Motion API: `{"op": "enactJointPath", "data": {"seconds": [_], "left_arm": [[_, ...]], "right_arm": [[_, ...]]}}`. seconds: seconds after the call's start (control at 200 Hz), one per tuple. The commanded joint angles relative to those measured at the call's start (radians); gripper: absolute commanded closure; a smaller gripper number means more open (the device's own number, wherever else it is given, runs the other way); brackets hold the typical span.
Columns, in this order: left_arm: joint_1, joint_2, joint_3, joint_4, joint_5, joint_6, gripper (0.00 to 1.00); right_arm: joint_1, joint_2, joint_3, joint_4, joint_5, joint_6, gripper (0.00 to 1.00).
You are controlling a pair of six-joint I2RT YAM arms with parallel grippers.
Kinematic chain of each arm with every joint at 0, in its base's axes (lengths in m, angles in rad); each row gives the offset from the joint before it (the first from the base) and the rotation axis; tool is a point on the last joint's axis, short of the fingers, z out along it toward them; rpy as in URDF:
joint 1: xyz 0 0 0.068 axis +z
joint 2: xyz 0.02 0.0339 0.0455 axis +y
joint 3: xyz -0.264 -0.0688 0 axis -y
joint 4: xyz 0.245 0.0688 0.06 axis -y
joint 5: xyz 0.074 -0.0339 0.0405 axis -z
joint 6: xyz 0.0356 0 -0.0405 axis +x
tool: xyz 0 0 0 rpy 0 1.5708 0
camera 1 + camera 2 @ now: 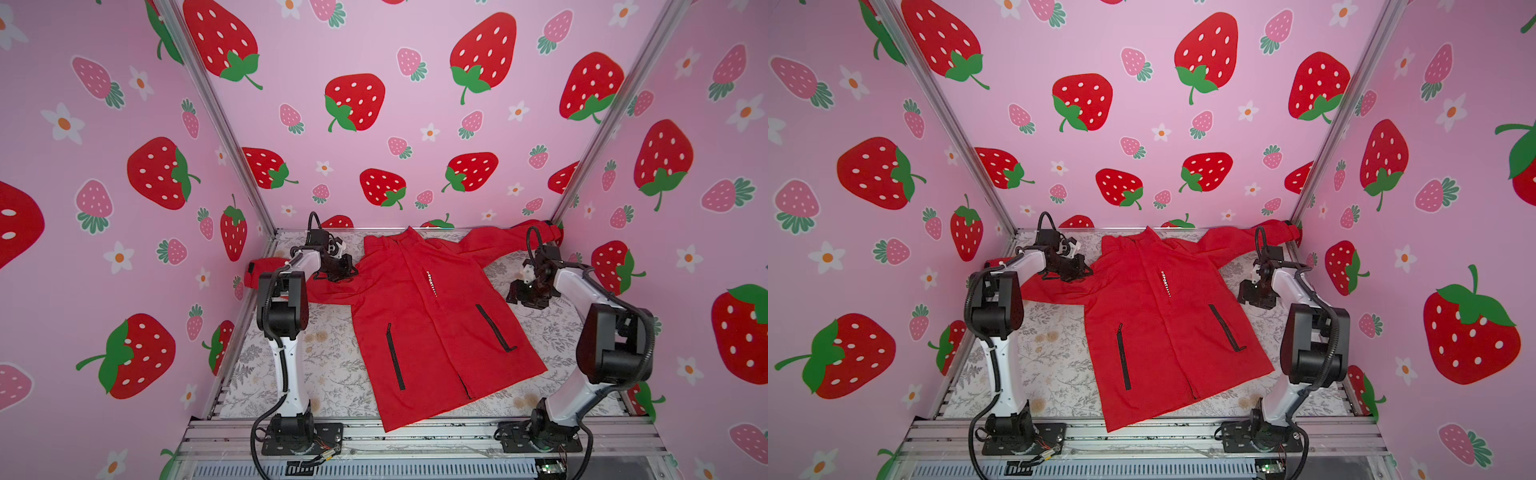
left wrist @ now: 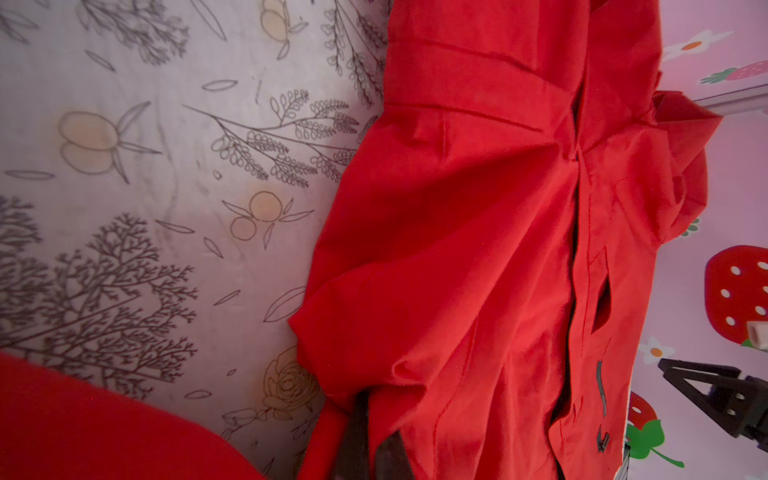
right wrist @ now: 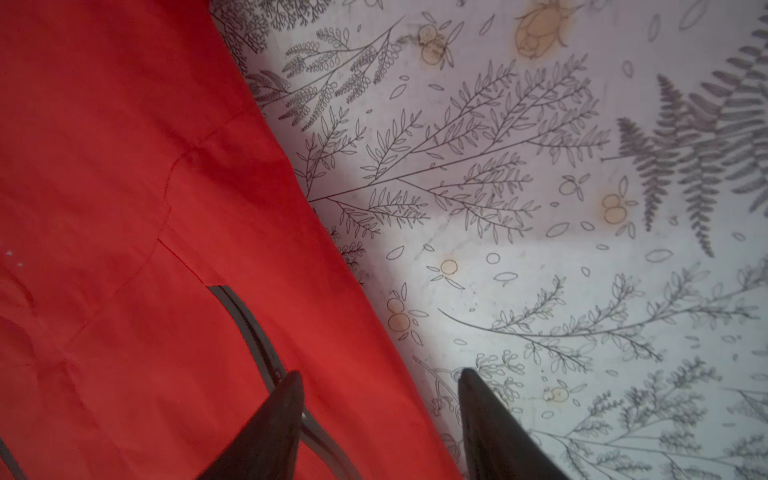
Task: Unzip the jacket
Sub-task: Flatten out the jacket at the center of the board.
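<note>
- Step in hand, as I judge it: bracing the garment. The front zipper [image 1: 464,384] looks closed along its whole length.
- The jacket [image 1: 432,324] lies flat on the floral table cover [image 1: 332,374], between the two pincers.
- Left pincer [image 1: 343,272]: clenched on bunched shoulder fabric, arm reaching forward, wrist dipped.
- Right pincer [image 3: 381,374]: released and empty, straddling the jacket's edge, with one finger over the pocket zipper [image 3: 249,324].
- Next, it must close on that edge and pull the jacket round; the slider is hidden here.
</note>
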Motion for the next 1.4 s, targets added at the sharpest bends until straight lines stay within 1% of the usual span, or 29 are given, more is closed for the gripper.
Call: {"op": "enactJointPath", "data": {"seconds": [0.0,0.14,0.275,0.35,0.385,0.46,0.515,0.56,0.59,0.686,0.801,0.931,1.011,1.076,1.161,1.266,1.346,1.386,1.396], "left_arm": [[0.007,-0.022,-0.004,-0.011,0.015,0.006,1.0],[0.008,-0.02,-0.005,-0.009,0.021,0.006,1.0],[0.008,-0.019,-0.007,-0.01,0.026,0.007,1.0],[0.008,-0.019,-0.009,-0.009,0.027,0.008,1.0],[0.008,-0.019,-0.008,-0.008,0.027,0.008,1.0],[0.008,-0.018,-0.008,-0.007,0.027,0.007,1.0],[0.007,-0.017,-0.009,-0.005,0.026,0.006,1.0],[0.007,-0.019,-0.01,-0.005,0.026,0.003,1.0],[0.007,-0.021,-0.012,-0.004,0.023,0.0,1.0],[0.005,-0.048,-0.051,0.031,0.028,-0.043,1.0],[-0.011,-0.115,-0.153,0.117,0.023,-0.09,1.0],[-0.043,-0.169,-0.204,0.067,0.012,-0.055,1.0],[-0.081,-0.207,-0.254,0.033,0.007,-0.02,1.0],[-0.122,-0.24,-0.299,0.013,0.01,0.005,1.0],[-0.169,-0.294,-0.373,0.001,-0.05,-0.004,1.0],[-0.218,-0.353,-0.462,0.012,-0.051,-0.027,1.0],[-0.258,-0.378,-0.508,0.004,-0.029,-0.036,1.0],[-0.272,-0.388,-0.526,0.0,-0.022,-0.043,1.0],[-0.274,-0.391,-0.53,0.002,-0.017,-0.045,1.0]], "right_arm": [[0.018,0.04,0.052,-0.042,-0.008,-0.096,0.4],[0.028,0.111,0.073,-0.043,-0.043,-0.143,0.41],[0.036,0.136,0.058,-0.016,-0.084,-0.182,0.43],[0.042,0.136,0.04,-0.005,-0.094,-0.203,0.47],[0.042,0.136,0.033,-0.002,-0.097,-0.209,0.55],[0.042,0.137,0.027,0.0,-0.094,-0.214,0.76],[0.041,0.136,0.033,0.002,-0.081,-0.212,0.89],[0.041,0.141,0.05,0.002,-0.063,-0.207,0.97],[0.04,0.144,0.068,0.001,-0.049,-0.2,1.0],[0.036,0.181,0.166,0.008,0.012,-0.163,1.0],[0.031,0.275,0.374,0.005,0.12,-0.114,1.0],[0.039,0.406,0.626,0.005,0.222,-0.101,1.0],[0.068,0.458,0.704,0.068,0.291,-0.145,1.0],[0.097,0.487,0.726,0.154,0.3,-0.209,1.0],[0.123,0.529,0.768,0.23,0.315,-0.26,1.0],[0.139,0.59,0.855,0.263,0.311,-0.285,1.0],[0.147,0.629,0.925,0.243,0.305,-0.29,1.0],[0.149,0.64,0.969,0.209,0.288,-0.29,0.92],[0.149,0.642,0.98,0.2,0.284,-0.29,0.88]]}}
